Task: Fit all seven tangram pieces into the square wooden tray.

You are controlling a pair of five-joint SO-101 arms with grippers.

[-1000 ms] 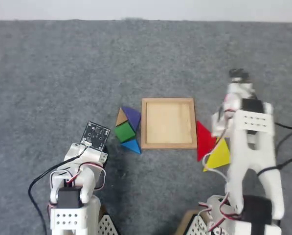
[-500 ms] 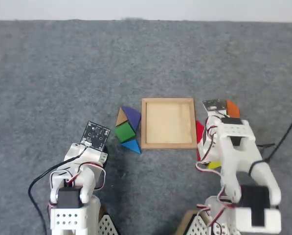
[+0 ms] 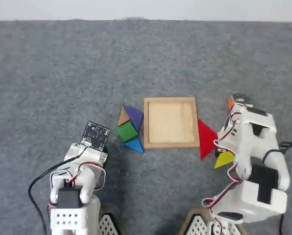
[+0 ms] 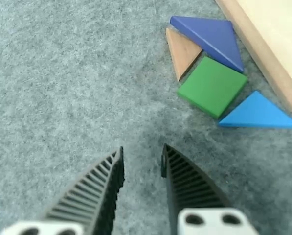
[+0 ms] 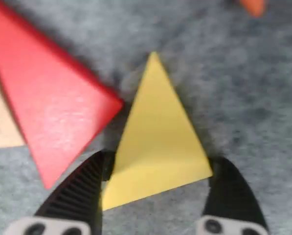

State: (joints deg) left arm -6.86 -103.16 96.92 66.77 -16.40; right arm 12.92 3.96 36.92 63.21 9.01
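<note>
Square wooden tray (image 3: 169, 145) mid-table, holding no pieces.

Red triangle (image 3: 205, 138) just beside tray's right rim. Long edge runs near-to-far along rim, square corner points toward right table edge.

Yellow triangle (image 5: 153, 142) flat on table (image 3: 62, 73), tip toward back of table. Orange piece (image 3: 231, 103) farther back.

Right end effector (image 5: 158, 169) spread wide, one finger at each base corner of yellow triangle. Contact unclear.

Left of tray, tight cluster: purple triangle (image 4: 209, 35), tan triangle (image 4: 182, 51), green square (image 4: 213, 86), blue triangle (image 4: 257, 112).

Left end effector (image 4: 142, 149) narrowly parted, holding nothing, over bare table nearer front edge.
</note>
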